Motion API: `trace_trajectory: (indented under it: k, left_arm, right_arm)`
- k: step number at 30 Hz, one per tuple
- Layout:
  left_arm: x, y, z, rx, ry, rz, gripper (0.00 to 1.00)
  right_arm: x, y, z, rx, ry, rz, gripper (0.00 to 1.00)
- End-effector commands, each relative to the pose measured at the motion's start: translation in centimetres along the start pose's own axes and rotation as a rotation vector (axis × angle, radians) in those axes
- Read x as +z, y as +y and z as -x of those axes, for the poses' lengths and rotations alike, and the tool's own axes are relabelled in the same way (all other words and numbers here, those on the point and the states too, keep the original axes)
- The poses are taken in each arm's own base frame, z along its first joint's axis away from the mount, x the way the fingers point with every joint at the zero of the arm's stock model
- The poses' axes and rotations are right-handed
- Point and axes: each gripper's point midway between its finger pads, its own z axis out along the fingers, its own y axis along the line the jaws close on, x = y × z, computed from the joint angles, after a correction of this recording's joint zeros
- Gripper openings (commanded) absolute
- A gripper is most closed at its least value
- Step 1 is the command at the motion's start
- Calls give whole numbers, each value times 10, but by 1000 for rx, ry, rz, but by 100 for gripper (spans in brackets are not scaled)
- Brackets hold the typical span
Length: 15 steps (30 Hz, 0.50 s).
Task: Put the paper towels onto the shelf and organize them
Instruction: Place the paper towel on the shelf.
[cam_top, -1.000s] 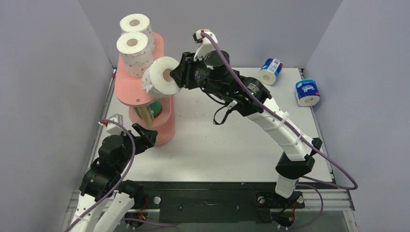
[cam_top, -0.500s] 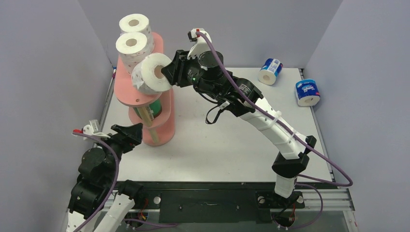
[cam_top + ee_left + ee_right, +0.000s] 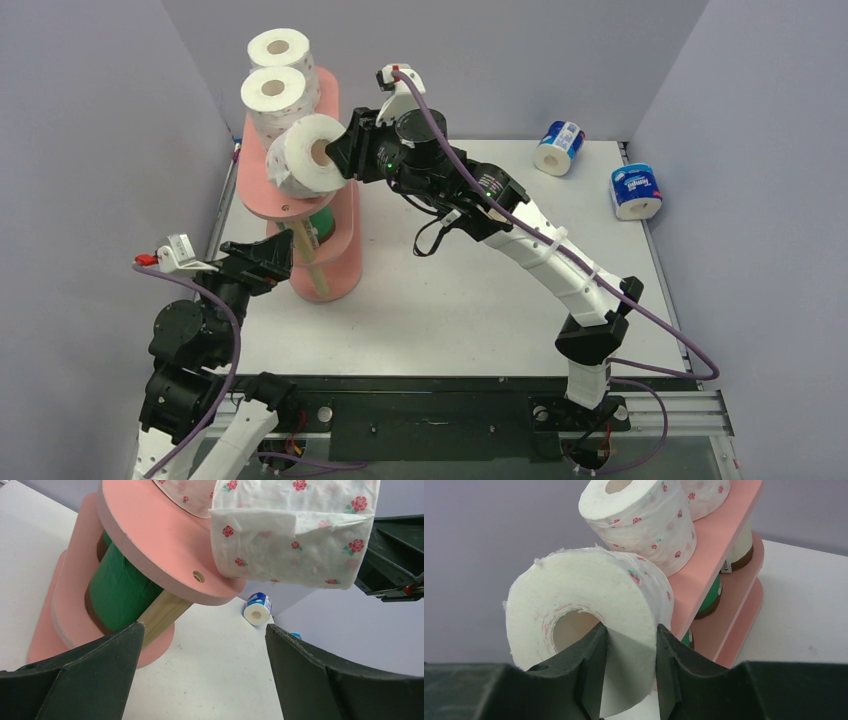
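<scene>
The right hand [image 3: 340,152] pinches the wall of a white paper roll with red dots [image 3: 303,156], one finger inside its core, at the near end of the top board of the salmon-pink three-tier shelf [image 3: 262,203]. If released here, the roll may tip over the rim. The left hand [image 3: 283,258], spread and empty, could bump the shelf. I cannot tell whether the roll touches the board, and the lower tiers are only partly hidden.
</scene>
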Motion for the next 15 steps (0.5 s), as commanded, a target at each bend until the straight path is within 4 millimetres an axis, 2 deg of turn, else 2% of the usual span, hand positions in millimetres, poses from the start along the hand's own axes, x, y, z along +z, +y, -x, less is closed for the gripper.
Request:
trace_trajectory:
  k: [1, 15]
  left_arm:
    - [3, -28, 23, -3, -59, -92, 91]
    - [17, -35, 23, 16, -53, -99, 92]
  right_arm:
    - [-5, 20, 30, 37, -93, 58, 31]
    - [-5, 21, 30, 47, -94, 61, 48]
